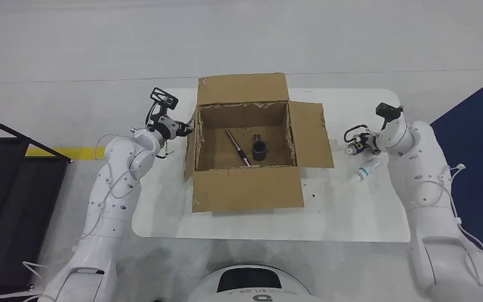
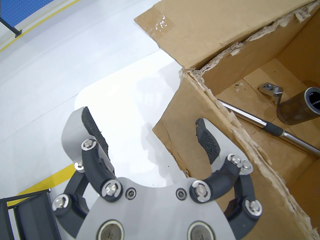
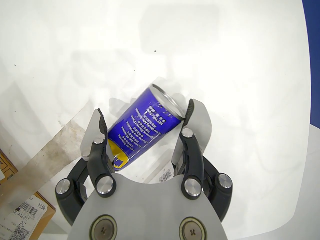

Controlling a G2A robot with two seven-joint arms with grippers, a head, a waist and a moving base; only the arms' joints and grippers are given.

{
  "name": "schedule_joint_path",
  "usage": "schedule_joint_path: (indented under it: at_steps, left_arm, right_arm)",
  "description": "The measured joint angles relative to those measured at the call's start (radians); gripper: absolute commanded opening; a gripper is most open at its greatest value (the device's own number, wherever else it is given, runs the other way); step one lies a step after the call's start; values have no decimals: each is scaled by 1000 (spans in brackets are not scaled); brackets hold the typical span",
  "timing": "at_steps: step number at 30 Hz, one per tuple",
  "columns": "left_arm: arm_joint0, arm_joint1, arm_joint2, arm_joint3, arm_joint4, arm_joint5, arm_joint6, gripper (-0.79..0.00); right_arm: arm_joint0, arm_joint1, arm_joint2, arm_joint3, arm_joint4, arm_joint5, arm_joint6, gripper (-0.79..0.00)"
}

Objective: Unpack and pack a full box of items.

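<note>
An open cardboard box stands mid-table with its flaps spread. Inside lie a metal rod and a dark cylinder; the left wrist view also shows the rod, the cylinder and a small metal bracket. My left gripper is open at the box's left wall, its fingers either side of the flap's corner. My right gripper is closing around a blue can, which still lies on the table to the right of the box.
A white bottle lies on the table close to the right gripper. The white table has free room at the front right. A black rack stands off the table's left side.
</note>
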Motion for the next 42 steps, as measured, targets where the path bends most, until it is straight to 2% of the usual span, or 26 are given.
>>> schedule_joint_path:
  at_steps: [3,4,13,20,26,30,33,37,42]
  left_arm:
    - [0,0,0,0,0,0,0,0]
    - [0,0,0,0,0,0,0,0]
    - [0,0,0,0,0,0,0,0]
    - [0,0,0,0,0,0,0,0]
    - [0,0,0,0,0,0,0,0]
    - [0,0,0,0,0,0,0,0]
    - [0,0,0,0,0,0,0,0]
    - [0,0,0,0,0,0,0,0]
    - [0,0,0,0,0,0,0,0]
  right_arm:
    - [1,-1,-5,-8,0,5,5,-674]
    - [0,-1,-6,-11,-1,7,6,-785]
    - [-20,-3,-9,-81,4,26,22,-785]
    - [-81,4,57,-180,95,-11,-16,-785]
    - [-194,11,197,-335,338,-168,-124,-785]
    - [-310,9,294,-500,524,-281,-258,-785]
    - [-379,2,324,-595,654,-375,-344,-785]
    - [-411,-6,292,-665,753,-466,-388,-785]
    - [-366,-20,151,-717,727,-476,-414,-785]
